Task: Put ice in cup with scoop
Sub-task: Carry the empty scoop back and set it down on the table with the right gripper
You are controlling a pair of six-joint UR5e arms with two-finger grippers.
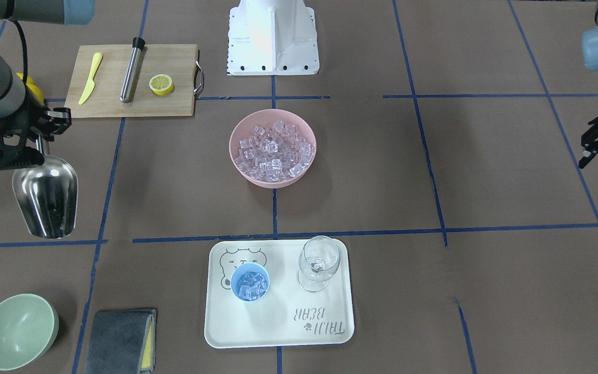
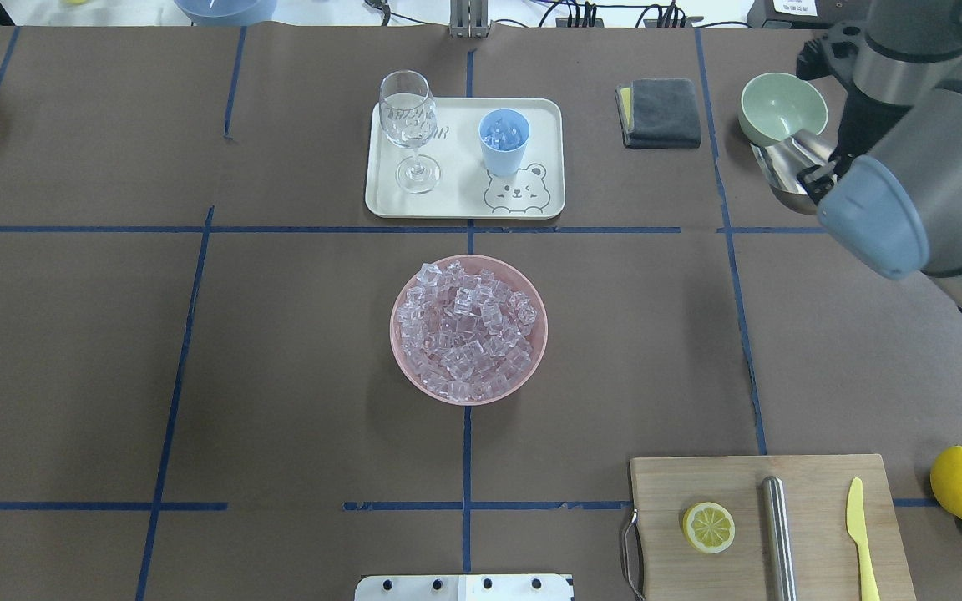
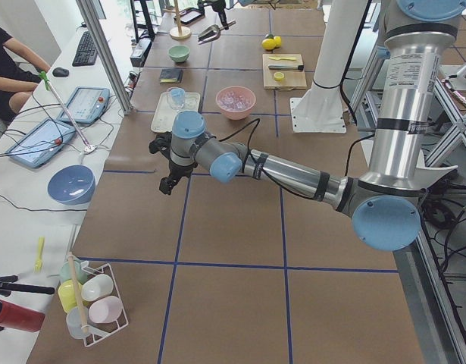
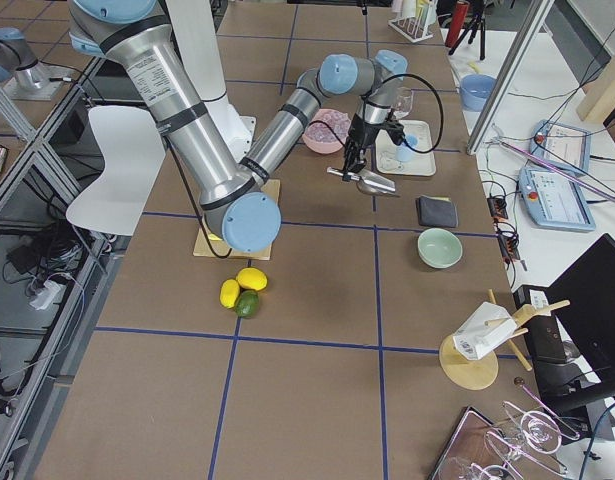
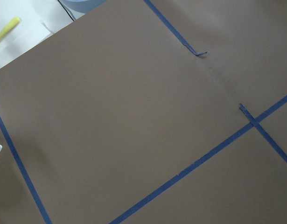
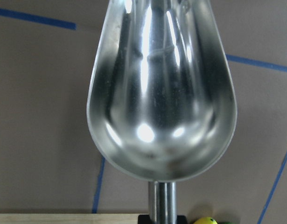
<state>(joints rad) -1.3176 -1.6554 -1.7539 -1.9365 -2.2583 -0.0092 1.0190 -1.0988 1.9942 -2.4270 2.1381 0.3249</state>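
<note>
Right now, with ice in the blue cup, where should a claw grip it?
Probably take the cup by its outer wall below the rim, coming from the robot's right: ice sits inside and the wine glass stands on its left.

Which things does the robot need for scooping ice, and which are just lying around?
Needed: scoop, ice, pink bowl, blue cup.

Just lying about: wine glass, green bowl, grey cloth, cutting board, yellow knife, lemon half, steel tube.
</note>
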